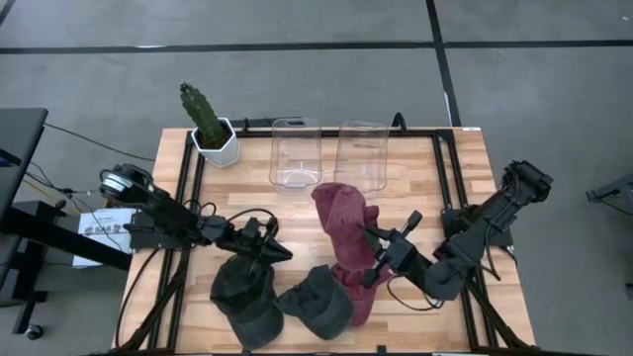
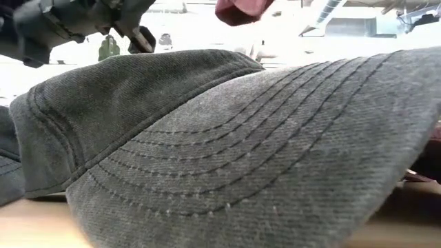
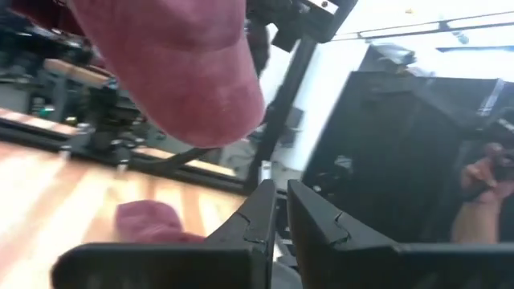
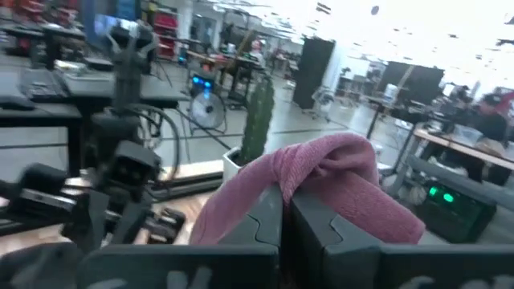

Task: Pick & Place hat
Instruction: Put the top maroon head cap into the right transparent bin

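Note:
A maroon hat (image 1: 339, 213) hangs in my right gripper (image 1: 368, 259), which is shut on it over the table's middle. The hat shows high up in the low view (image 2: 241, 8) and in the left wrist view (image 3: 185, 72). My left gripper (image 1: 275, 252) hovers shut well above a dark grey cap (image 1: 247, 292), which lies on the table near the front edge and fills the low view (image 2: 227, 151). I see no contact between them. A second dark cap (image 1: 316, 297) lies beside it on the table. My right gripper pinches a fold of the maroon hat's cloth (image 4: 283, 186) between its two fingers (image 4: 261, 221). It comes in from the table's right side, roughly level. The hat drapes over and around the fingertips, lifted off the table.
More maroon cloth (image 1: 361, 292) lies on the table under the right gripper. Two clear containers (image 1: 295, 153) (image 1: 361, 153) stand at the far side. A cactus in a white pot (image 1: 213, 133) stands at the far left corner. Black frame rails (image 1: 188, 198) run along the sides.

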`<state>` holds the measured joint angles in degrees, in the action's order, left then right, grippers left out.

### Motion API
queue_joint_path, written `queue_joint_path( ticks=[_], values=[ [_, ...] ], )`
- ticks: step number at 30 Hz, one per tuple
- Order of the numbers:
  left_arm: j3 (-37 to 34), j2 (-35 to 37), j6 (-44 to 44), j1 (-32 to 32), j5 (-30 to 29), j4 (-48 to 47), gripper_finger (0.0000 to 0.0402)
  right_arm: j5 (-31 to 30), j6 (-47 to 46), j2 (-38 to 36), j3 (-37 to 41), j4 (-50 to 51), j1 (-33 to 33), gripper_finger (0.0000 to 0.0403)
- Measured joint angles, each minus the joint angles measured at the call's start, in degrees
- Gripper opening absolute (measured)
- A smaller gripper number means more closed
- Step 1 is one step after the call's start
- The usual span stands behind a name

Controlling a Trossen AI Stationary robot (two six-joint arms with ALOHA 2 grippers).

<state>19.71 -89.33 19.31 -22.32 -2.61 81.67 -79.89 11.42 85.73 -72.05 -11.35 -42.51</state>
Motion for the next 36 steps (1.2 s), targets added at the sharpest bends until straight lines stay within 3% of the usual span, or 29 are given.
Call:
queue_joint_path(
  ticks=[6,13,23,36],
  values=[
    [5.0,-4.8,1.7,0.6,1.8,0.3,0.0083,6.5,8.2,0.0,0.0,-9.4,0.4,0.0000],
    [9.5,-6.9,2.5,0.6,2.6,0.3,0.0114,14.5,10.1,0.0,0.0,-12.2,2.5,0.0000],
    [11.8,-6.9,2.2,0.6,5.7,0.3,0.0118,21.5,10.1,0.1,0.0,-14.5,5.8,0.0000],
    [11.8,-6.9,0.0,0.9,5.7,0.2,0.0116,23.6,14.4,0.1,0.0,-20.9,5.4,0.0000]
  ],
)
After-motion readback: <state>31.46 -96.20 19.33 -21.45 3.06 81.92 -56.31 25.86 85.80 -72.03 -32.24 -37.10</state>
